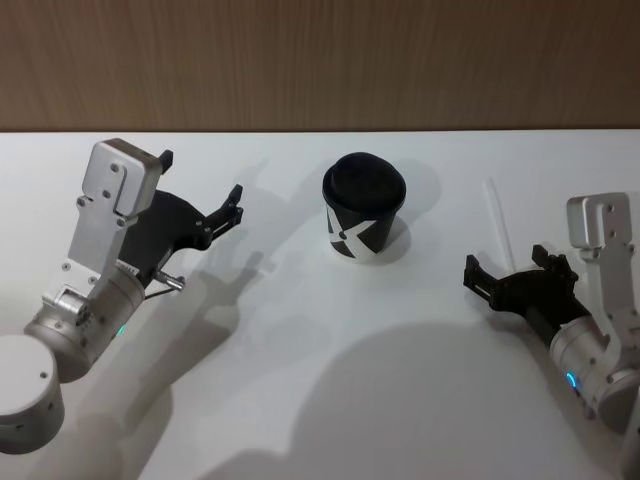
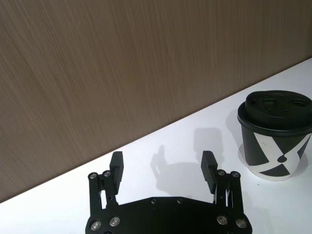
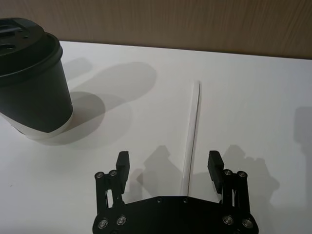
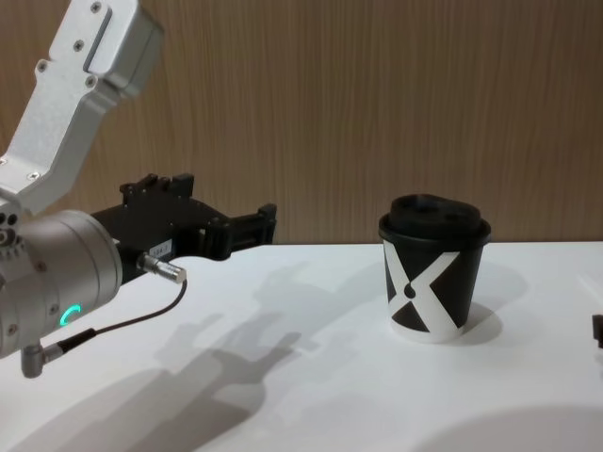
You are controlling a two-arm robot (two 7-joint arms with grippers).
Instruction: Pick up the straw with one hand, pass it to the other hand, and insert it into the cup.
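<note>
R gripper (image 3: 168,158) low, fingers wide apart, straw (image 3: 193,122) flat on table (image 1: 300,400) between them (not gripped). Cup (image 1: 363,215) upright, mid-table. L gripper (image 1: 200,177) hovers left of cup, fingers apart.

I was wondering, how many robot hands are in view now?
2. The left hand hangs open left of the cup; the right hand, open, hovers over one end of the straw.
</note>
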